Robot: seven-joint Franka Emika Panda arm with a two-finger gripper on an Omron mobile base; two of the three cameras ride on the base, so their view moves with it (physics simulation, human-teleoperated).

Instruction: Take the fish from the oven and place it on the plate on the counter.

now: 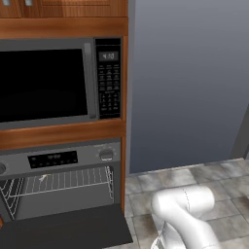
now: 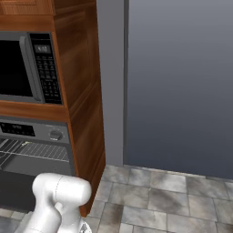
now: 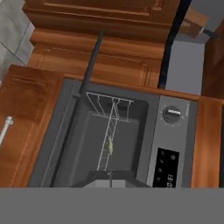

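Jaws pressed together, holding nothing, with the fish lying apart from them inside the oven.

From the left base view, the oven [image 1: 63,194] stands open, its dark door [image 1: 68,228] dropped flat toward the floor. A wire rack [image 1: 68,180] spans the cavity, and the fish [image 1: 44,177] shows as a small pale sliver on the rack's left part. Above the oven sits a microwave [image 1: 58,80] with a black window and a keypad, framed in brown wood. The robot's white arm [image 1: 187,214] rises at the lower right over a grey tiled floor [image 1: 214,175].

From the right base view, the oven's control panel with its round knob [image 2: 56,135] is seen at an angle — the rack [image 2: 32,152] just under it. A tall grey panel [image 2: 182,86] stands to the right.

From the hand view, rolled sideways, the camera looks into the oven cavity [image 3: 109,140]; the fish [image 3: 110,148] rests on the rack [image 3: 109,127], near its middle. The knob [image 3: 172,114] and dark display [image 3: 166,168] lie beside the opening.
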